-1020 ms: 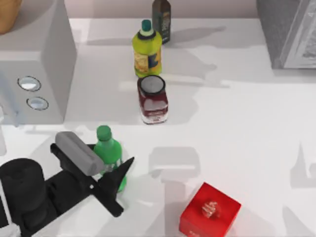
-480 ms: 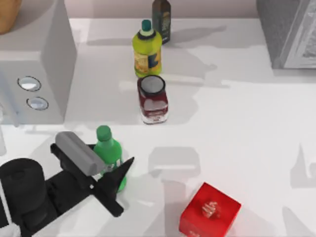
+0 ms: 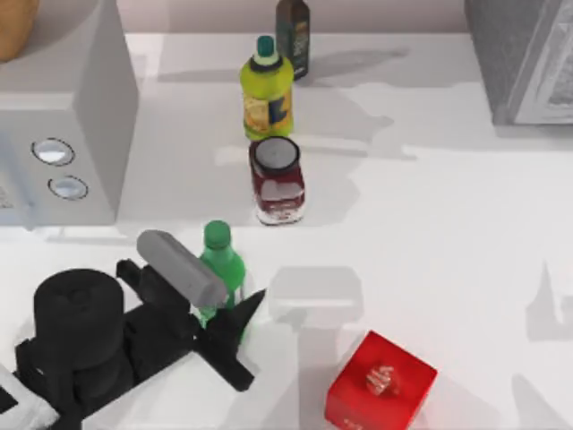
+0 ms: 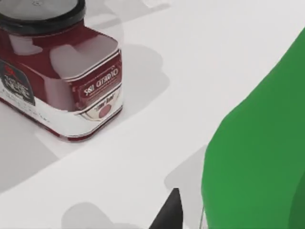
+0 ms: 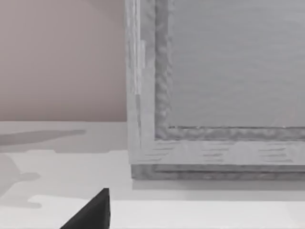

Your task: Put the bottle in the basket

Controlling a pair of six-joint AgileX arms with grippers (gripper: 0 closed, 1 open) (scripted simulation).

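At the top view's near left, our left gripper has its black fingers closed around the lower body of the green soda bottle, which stands upright in the grasp, its green cap uppermost. In the left wrist view the bottle's green body looms large beside one dark fingertip. Behind it, toward the table's middle, sits the dark red jar, then the yellow-green bottle and a dark bottle. A red box lies near right. For our right gripper, we cannot tell the fingers' state.
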